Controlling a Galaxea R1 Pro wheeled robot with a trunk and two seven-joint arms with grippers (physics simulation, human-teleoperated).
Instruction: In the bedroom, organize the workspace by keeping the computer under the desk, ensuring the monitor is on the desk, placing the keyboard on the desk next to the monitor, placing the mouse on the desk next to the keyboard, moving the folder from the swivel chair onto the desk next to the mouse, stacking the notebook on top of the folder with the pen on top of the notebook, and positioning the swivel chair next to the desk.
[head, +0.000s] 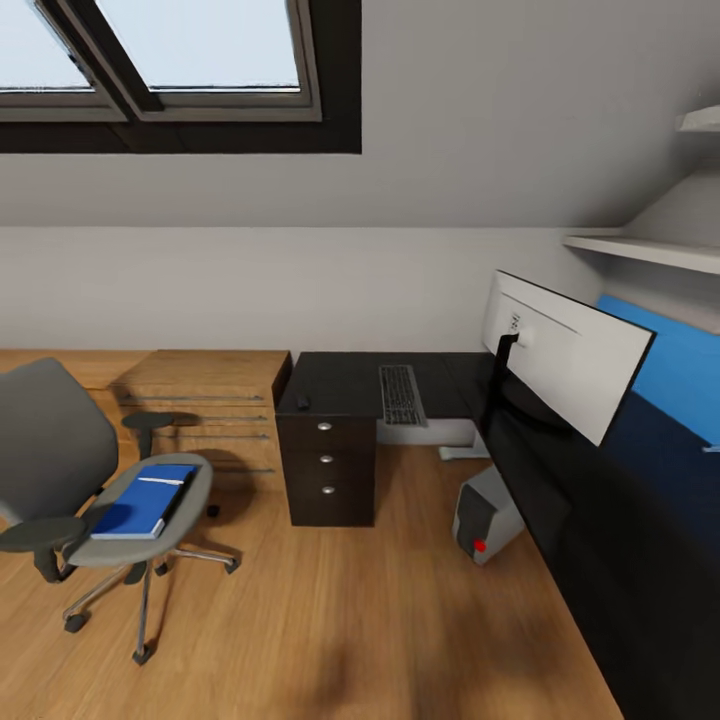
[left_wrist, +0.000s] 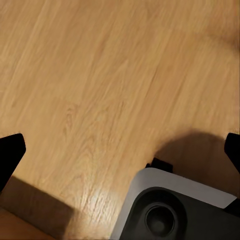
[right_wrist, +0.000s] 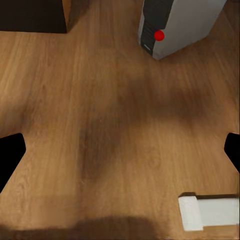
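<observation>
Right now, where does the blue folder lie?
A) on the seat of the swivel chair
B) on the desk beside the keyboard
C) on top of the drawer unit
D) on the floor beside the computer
A: in the head view the blue folder lies flat on the seat of the swivel chair, which stands on the wood floor apart from the desk.

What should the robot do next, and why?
Probably roll toward the swivel chair at the left. The blue folder lies on its seat, while the keyboard and monitor are already on the desk. Both tools look open over bare floor, holding nothing.
</observation>
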